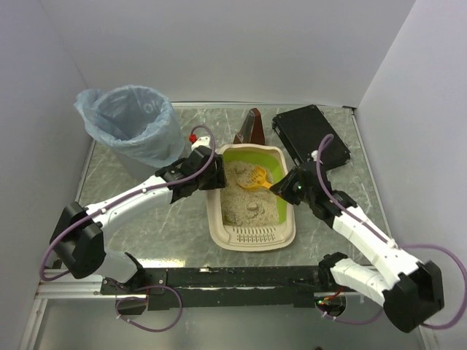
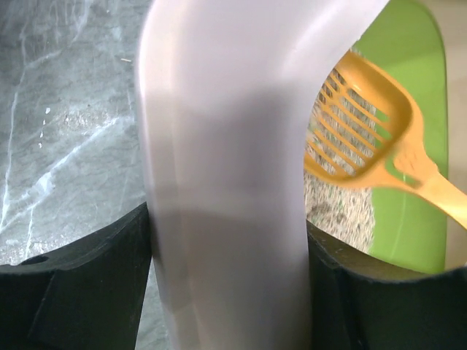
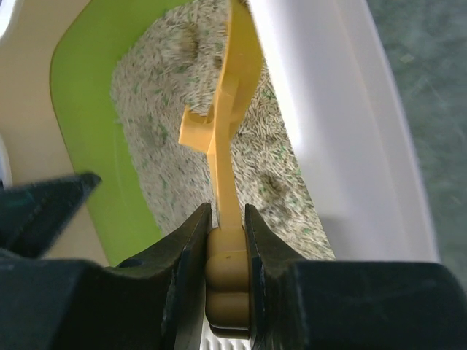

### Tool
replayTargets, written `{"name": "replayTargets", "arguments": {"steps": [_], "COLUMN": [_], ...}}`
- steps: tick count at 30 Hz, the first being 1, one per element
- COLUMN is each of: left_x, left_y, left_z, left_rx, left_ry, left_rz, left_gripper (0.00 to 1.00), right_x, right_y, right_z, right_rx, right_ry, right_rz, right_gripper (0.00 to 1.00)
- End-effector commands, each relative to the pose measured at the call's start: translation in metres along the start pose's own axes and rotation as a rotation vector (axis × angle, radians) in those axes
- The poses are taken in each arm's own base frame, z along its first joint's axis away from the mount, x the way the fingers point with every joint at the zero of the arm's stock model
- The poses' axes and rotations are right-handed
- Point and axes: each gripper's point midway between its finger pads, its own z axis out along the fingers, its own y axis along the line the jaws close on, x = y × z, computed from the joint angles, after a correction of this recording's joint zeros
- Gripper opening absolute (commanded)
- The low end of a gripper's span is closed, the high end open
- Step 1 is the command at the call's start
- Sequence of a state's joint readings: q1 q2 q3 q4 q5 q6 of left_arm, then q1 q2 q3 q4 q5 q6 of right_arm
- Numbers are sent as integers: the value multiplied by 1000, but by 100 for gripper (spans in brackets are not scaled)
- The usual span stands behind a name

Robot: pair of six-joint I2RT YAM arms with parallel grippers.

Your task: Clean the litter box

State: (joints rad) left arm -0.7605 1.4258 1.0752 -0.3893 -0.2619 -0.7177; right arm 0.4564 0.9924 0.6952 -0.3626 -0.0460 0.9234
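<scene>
Now, entry: box (image 1: 252, 237), table centre; step judged as sifting. Your left claw (image 1: 214, 175) clamps its left rim; your right claw (image 3: 226, 233) pinches the scoop (image 1: 255, 179) handle, head over litter (image 1: 241, 200). Next, likely: dip under a clump (image 3: 273, 186), lift level.
</scene>
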Motion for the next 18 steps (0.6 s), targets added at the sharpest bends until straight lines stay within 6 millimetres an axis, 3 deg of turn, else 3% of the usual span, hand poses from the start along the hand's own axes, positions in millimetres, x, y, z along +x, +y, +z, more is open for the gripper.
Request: {"name": "replayTargets", "arguments": {"steps": [1,5,11,17,18], "left_x": [-106,-103,-96,-92,-90], "left_y": [-69,-66,-79,-92,-94], "left_z": [-55,-51,-57,-61,-59], "left_rx": [243,222,306,330,336], "left_ry": [-351,-340,-328,-321,-313], "left_rz": [-86,-93,-63,-28,-20], "left_gripper": [1,1,1,1,1], "right_x": [38,36,46,42,35], "right_y": [-59,-47,-70,-50,-35], "right_z": [-30,-32,5,37,41], "right_rx": [195,136,219,72,1], "right_ry": [142,132,150,61,30], "right_rz": [-48,-40,1,4,3], "right_gripper": [0,0,0,0,0]}}
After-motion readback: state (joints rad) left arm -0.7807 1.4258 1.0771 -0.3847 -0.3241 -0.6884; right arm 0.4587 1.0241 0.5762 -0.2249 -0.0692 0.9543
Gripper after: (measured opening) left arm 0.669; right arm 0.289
